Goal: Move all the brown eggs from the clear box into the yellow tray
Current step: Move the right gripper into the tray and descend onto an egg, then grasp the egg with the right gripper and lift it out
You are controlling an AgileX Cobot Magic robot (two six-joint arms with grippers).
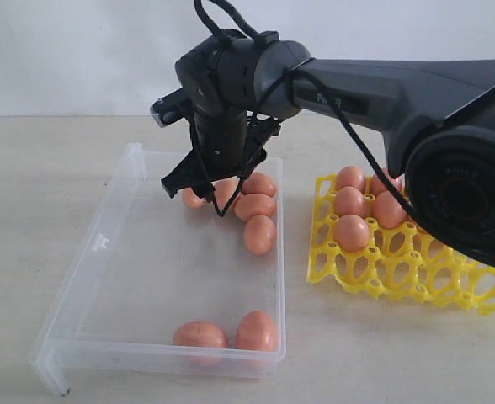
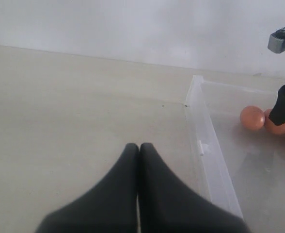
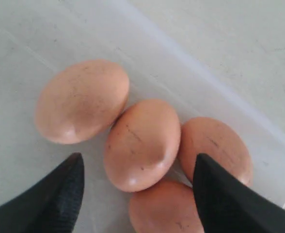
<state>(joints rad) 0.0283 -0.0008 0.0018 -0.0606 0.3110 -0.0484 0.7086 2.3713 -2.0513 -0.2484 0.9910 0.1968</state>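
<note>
Exterior view: I count roughly five brown eggs (image 1: 353,233) in the yellow tray (image 1: 374,282) right of the clear box (image 1: 79,278). At least seven are left inside it. Five crowd its far right corner, close to the wall, with little finger room. Two lie by its near wall. My right gripper (image 3: 137,162) hangs over that corner, jaws apart and empty. My left gripper (image 2: 137,145), pinched together, sits outside the box's left wall.
</note>
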